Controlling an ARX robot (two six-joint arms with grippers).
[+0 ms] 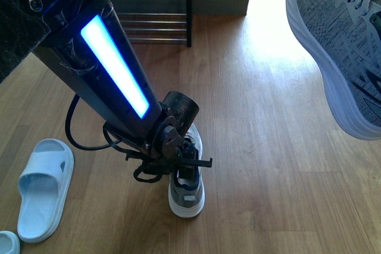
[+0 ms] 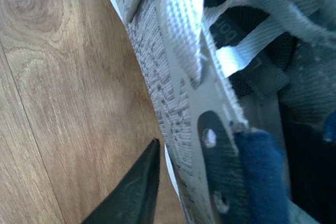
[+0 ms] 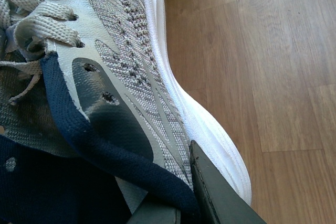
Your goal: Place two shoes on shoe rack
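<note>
Standing at the far left, the shoe rack (image 1: pixel 149 4) shows chrome bars and one black post. Bare wooden floor (image 1: pixel 262 165) lies open between it and the shoes, and broadly to the right.

The lifted sneaker (image 1: pixel 333 40) hangs in the air at the far right. Its long axis is steep and its thick white sole is turned left. The right tool (image 3: pixel 184 203) clamps its navy-lined collar, with one finger (image 3: pixel 215 198) pressed against the grey knit side.

The floor sneaker (image 1: pixel 186 191) stands upright on its sole, heel near and toe pointing far. The left tool (image 1: pixel 172 165) sits at its opening. One finger (image 2: pixel 131 192) shows just outside the sole, and I cannot tell its spread.

A pale blue sandal (image 1: pixel 41 185) lies well to the left, lengthwise near to far. A second sandal (image 1: pixel 7 242) peeks in at the near-left corner.
</note>
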